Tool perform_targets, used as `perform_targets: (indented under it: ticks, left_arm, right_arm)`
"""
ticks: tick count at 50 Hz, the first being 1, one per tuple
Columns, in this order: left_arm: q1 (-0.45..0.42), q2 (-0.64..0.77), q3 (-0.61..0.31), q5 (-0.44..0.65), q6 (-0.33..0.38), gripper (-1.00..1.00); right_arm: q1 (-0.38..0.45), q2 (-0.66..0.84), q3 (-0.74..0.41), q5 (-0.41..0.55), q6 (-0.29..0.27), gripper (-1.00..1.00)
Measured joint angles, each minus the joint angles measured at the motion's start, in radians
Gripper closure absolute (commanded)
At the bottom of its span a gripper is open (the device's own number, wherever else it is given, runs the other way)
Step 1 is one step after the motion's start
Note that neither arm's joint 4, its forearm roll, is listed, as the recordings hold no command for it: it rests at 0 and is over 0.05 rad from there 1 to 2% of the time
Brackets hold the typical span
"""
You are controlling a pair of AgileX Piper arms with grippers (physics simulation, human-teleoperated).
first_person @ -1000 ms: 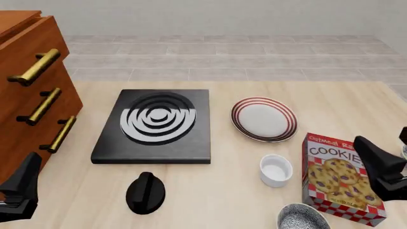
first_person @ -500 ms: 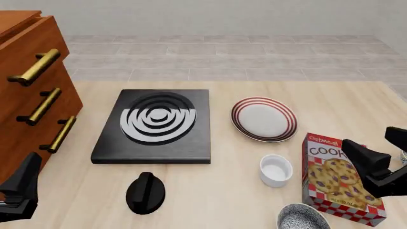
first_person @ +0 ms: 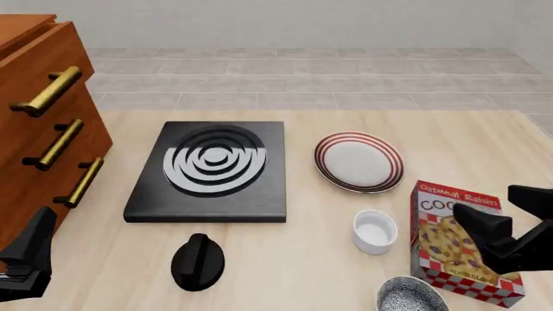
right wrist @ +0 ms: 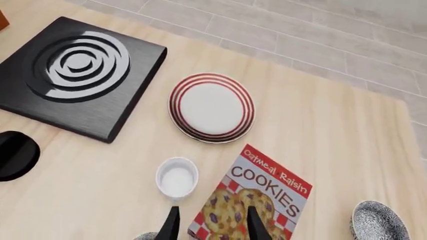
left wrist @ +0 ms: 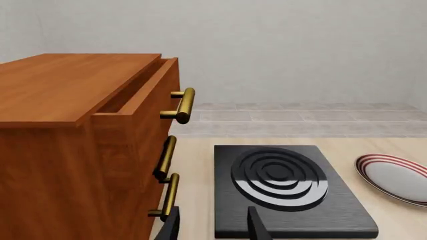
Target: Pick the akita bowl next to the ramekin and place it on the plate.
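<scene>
The akita bowl (first_person: 410,297), speckled black and white, sits at the table's near edge, cut off by the front view's border, just near-right of the white ramekin (first_person: 375,231). The red-ringed plate (first_person: 359,162) lies farther back. My right gripper (first_person: 499,210) hangs open and empty above the cookie box, to the right of the bowl and ramekin. The right wrist view shows the plate (right wrist: 211,107), the ramekin (right wrist: 177,177) and only a grey sliver of the bowl (right wrist: 147,236). My left gripper (first_person: 30,256) is open at the near left, in front of the cabinet.
A cookie box (first_person: 462,243) lies flat right of the ramekin. A black stove (first_person: 210,170) and a black knob (first_person: 198,261) sit left of centre. A wooden drawer cabinet (first_person: 43,123) stands at the left. A second speckled bowl (right wrist: 379,222) lies beyond the box.
My right gripper has moved left and lower, over the cookie box and nearer the ramekin. The left arm and all objects have stayed put.
</scene>
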Motion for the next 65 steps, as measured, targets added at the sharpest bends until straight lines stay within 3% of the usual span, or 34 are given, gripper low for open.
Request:
perform_targets:
  ticks: [33, 65]
  left_arm:
    - [0.0, 0.0, 0.0, 0.0, 0.0, -1.0]
    - [0.0, 0.0, 0.0, 0.0, 0.0, -1.0]
  right_arm:
    - [-0.057, 0.049, 0.026, 0.074, 0.06, -1.0]
    - [-0.05, -0.029, 0.081, 0.168, 0.124, -1.0]
